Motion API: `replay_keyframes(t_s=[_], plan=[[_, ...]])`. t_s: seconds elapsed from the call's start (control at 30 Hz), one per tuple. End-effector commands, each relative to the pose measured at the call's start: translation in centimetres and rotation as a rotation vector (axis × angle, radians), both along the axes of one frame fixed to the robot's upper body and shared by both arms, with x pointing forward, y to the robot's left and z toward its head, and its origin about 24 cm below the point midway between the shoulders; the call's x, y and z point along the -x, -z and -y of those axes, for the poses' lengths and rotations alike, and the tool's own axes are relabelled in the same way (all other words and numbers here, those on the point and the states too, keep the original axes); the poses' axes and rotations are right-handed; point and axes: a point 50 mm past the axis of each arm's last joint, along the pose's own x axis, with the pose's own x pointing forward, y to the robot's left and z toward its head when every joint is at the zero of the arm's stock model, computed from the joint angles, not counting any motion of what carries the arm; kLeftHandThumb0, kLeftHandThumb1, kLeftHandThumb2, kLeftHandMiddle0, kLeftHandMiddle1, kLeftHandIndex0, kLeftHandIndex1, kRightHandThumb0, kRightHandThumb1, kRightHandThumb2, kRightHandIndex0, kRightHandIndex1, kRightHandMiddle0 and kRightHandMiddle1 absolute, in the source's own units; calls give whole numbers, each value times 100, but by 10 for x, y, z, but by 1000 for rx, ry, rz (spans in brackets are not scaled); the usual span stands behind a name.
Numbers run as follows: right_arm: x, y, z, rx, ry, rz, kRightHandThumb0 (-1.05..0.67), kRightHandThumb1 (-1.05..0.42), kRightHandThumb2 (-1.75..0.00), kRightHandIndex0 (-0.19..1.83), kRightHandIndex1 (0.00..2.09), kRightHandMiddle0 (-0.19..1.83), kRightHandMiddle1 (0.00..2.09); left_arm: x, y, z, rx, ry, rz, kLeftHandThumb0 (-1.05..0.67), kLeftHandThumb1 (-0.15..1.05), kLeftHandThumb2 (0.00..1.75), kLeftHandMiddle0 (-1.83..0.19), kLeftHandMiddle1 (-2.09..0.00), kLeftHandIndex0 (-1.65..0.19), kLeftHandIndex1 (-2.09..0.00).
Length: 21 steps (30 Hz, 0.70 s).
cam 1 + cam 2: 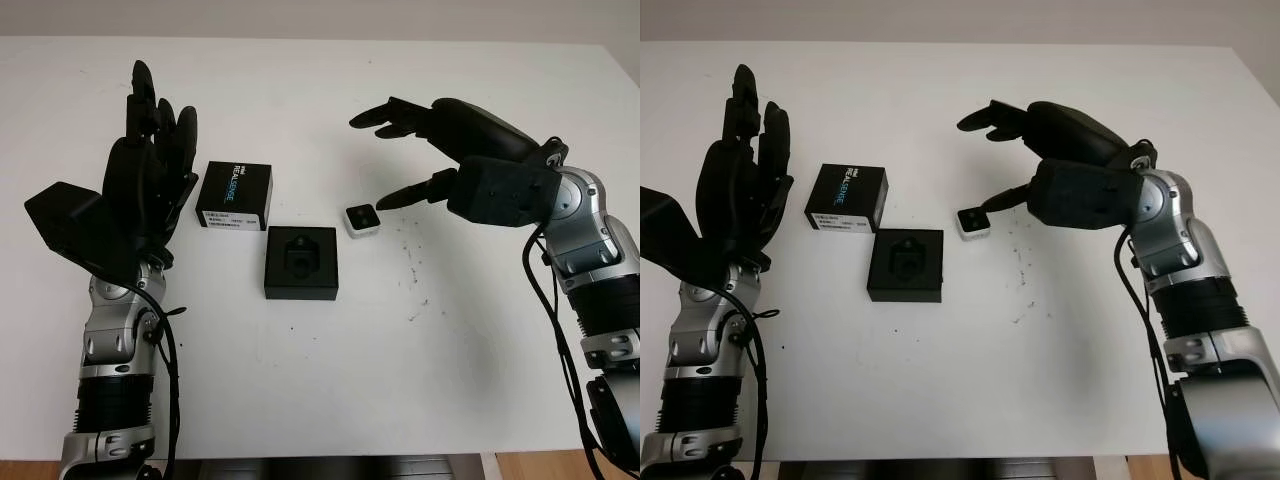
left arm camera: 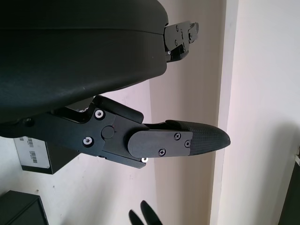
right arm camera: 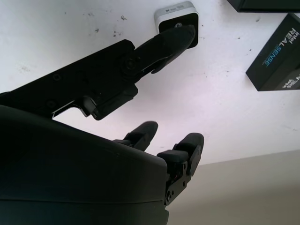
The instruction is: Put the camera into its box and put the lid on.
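Note:
A small white camera with a dark face lies on the white table, just right of the open black box with its moulded insert. The black lid printed REALSENSE lies behind and left of the box. My right hand hovers open above and right of the camera, its thumb tip close over it, holding nothing. My left hand stands raised and open at the left, beside the lid.
Small dark specks mark the table right of the camera. The table's far edge meets a pale wall. Bare surface spreads in front of the box toward the near edge.

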Motion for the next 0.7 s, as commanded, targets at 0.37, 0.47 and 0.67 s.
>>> replay_keyframes(t_s=[0.37, 0.47, 0.67], plan=[[0, 26, 15, 0, 2, -9, -70, -79, -5, 3, 48, 51, 11, 1, -3, -1, -8, 0, 19, -72, 105, 39, 19, 0, 19, 0], [-2, 32, 19, -9, 4, -24, -71, -80, -5, 9, 23, 52, 10, 1, -3, -2, -7, -1, 19, -71, 105, 40, 19, 0, 19, 0], [-2, 42, 22, -64, -28, -11, -77, -79, -5, 13, 16, 57, 12, 0, -2, -2, 4, -1, 17, -70, 105, 39, 19, 0, 19, 0]])
